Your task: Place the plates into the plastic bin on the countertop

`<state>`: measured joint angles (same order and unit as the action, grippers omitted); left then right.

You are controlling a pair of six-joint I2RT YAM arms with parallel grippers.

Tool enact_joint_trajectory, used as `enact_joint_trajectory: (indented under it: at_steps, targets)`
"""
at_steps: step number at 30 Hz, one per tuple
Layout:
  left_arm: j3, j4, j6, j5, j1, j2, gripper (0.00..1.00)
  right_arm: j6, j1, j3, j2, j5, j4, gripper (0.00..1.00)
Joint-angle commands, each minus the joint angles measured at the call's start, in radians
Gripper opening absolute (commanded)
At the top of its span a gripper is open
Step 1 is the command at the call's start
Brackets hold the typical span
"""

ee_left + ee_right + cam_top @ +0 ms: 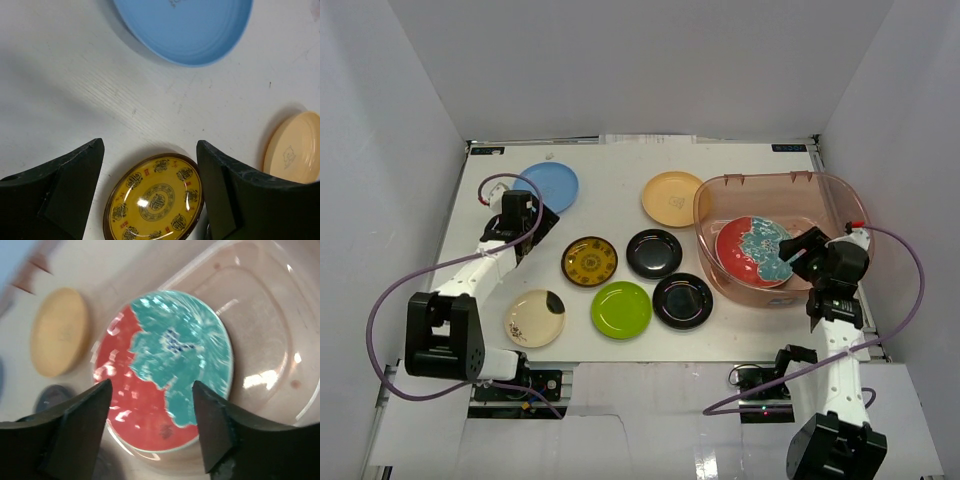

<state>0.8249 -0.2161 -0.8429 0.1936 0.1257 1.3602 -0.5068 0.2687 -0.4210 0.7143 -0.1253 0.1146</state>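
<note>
Top view: the translucent pinkish plastic bin (pixel 770 177), right of centre on the white countertop (pixel 610 180), holds one red-and-teal round plate (pixel 745 255). Seven more plates (pixel 621 309) lie to its left.

Left wrist view: the left gripper (pixel 150 150) gapes wide and empty above a glossy yellow patterned plate (pixel 155 200). The plate is probably stiff, slick and breakable, so pinch its rim.

Right wrist view: the right gripper (pixel 150 390) is spread and empty over the binned plate.

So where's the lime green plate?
Top view: the lime green plate sits front-centre on the countertop, cream plate to its left, black plate to its right.
</note>
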Motion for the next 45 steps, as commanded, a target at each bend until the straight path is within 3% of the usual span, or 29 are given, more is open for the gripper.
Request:
enact_joint_trajectory:
  at_steps: [1,3,4,6,8,9,13,14,17,18,21,25,34,40,45]
  targets:
    - [0.010,0.037,0.002,-0.020,-0.050,0.008,0.84,0.034,-0.008,-0.114,-0.065,-0.084,-0.006,0.69]
    - [0.008,0.066,-0.005,-0.029,-0.087,0.042,0.84,0.019,-0.035,-0.131,-0.085,-0.134,-0.027,0.59]
    - [0.008,0.073,-0.010,-0.043,-0.099,0.059,0.84,0.016,-0.080,-0.139,-0.085,-0.172,-0.041,0.45]
    - [0.020,0.096,-0.015,-0.054,-0.123,0.114,0.83,0.022,-0.178,-0.191,-0.073,-0.180,-0.049,0.36]
    - [0.049,0.115,-0.015,-0.072,-0.188,0.154,0.82,0.072,-0.268,-0.284,-0.026,-0.157,-0.023,0.32]
    - [0.063,0.119,-0.012,-0.075,-0.196,0.192,0.82,0.094,-0.398,-0.320,-0.004,-0.122,-0.012,0.29]
    - [0.149,0.120,0.014,-0.071,-0.216,0.299,0.82,0.238,-0.693,-0.479,0.172,0.041,0.048,0.30]
    - [0.181,0.119,0.019,-0.068,-0.216,0.318,0.82,0.264,-0.801,-0.533,0.212,0.077,0.059,0.34]
    - [0.229,0.116,0.016,-0.068,-0.222,0.382,0.82,0.365,-0.933,-0.677,0.420,0.205,0.154,0.49]
    - [0.236,0.129,0.013,-0.069,-0.222,0.407,0.82,0.387,-0.992,-0.706,0.477,0.251,0.177,0.58]
    - [0.266,0.142,0.013,-0.086,-0.227,0.442,0.82,0.448,-1.027,-0.839,0.693,0.273,0.213,0.66]
    - [0.304,0.152,0.010,-0.098,-0.227,0.502,0.83,0.501,-1.039,-1.065,0.994,0.340,0.318,0.67]
    - [0.365,0.164,0.010,-0.128,-0.232,0.597,0.79,0.620,-1.034,-1.418,1.416,0.483,0.385,0.69]
    - [0.355,0.172,0.007,-0.109,-0.238,0.597,0.56,0.605,-0.976,-1.513,1.559,0.444,0.373,0.63]
    - [0.372,0.169,0.018,-0.099,-0.239,0.606,0.37,0.591,-0.921,-1.538,1.629,0.306,0.332,0.44]
